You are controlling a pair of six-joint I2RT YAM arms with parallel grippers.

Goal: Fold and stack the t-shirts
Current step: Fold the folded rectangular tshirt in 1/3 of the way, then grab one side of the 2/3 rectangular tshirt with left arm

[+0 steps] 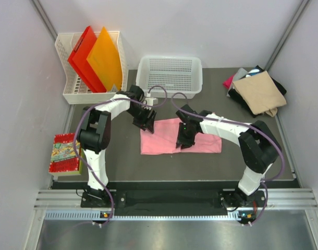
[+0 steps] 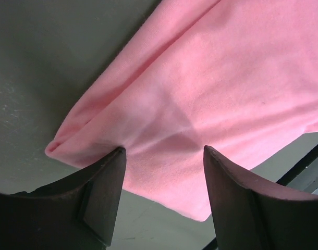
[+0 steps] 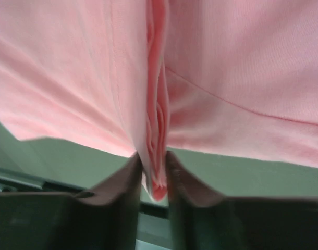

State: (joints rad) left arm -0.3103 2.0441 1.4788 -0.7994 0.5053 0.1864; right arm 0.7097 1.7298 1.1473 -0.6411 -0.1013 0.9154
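A light pink t-shirt [image 1: 164, 141] lies folded in a long strip mid-table. My left gripper [image 1: 147, 124] is open just above its far left corner; in the left wrist view the pink cloth [image 2: 216, 88] lies beyond the two spread fingers [image 2: 104, 187], with nothing between them. My right gripper [image 1: 184, 139] is shut on a bunched fold of the pink shirt [image 3: 156, 156] near the strip's middle front edge. A pile of folded shirts, tan [image 1: 260, 92] on top of black, magenta and grey, sits at the far right.
An empty white mesh basket [image 1: 170, 74] stands at the back centre. A white rack [image 1: 70, 88] with red and orange folders [image 1: 96, 60] stands at the back left. A patterned red book [image 1: 65, 152] lies at the left edge.
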